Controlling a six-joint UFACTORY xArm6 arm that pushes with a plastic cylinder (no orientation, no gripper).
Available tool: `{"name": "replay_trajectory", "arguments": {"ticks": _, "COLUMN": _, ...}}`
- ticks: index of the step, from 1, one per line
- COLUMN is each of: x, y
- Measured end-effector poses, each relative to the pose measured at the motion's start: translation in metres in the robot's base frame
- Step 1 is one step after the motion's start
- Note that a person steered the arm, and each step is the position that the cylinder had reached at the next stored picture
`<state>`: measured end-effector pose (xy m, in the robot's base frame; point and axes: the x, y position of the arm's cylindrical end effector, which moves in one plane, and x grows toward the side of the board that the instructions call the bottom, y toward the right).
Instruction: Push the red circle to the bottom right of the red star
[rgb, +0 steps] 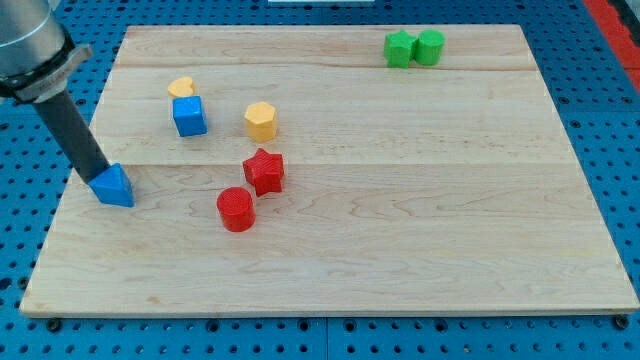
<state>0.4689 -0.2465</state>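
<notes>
The red circle (236, 209) lies on the wooden board (400, 220), just below and to the left of the red star (264, 171), nearly touching it. My tip (97, 178) is at the view's left, right against the top left of a blue triangle block (115, 186). The tip is well to the left of the red circle and the red star.
A blue cube (189, 116) with a yellow heart block (181, 88) above it sits at the upper left. A yellow hexagon block (260, 121) lies above the red star. Two green blocks (400, 48) (430, 46) sit side by side at the top right.
</notes>
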Motion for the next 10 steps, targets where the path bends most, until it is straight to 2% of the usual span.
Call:
{"name": "replay_trajectory", "arguments": {"ticks": 2, "x": 0.027, "y": 0.018}}
{"name": "replay_trajectory", "arguments": {"ticks": 3, "x": 0.071, "y": 0.017}}
{"name": "replay_trajectory", "arguments": {"ticks": 4, "x": 0.108, "y": 0.047}}
{"name": "replay_trajectory", "arguments": {"ticks": 5, "x": 0.086, "y": 0.081}}
{"name": "replay_trajectory", "arguments": {"ticks": 7, "x": 0.041, "y": 0.089}}
{"name": "replay_trajectory", "arguments": {"ticks": 8, "x": 0.034, "y": 0.101}}
{"name": "replay_trajectory", "arguments": {"ticks": 10, "x": 0.042, "y": 0.178}}
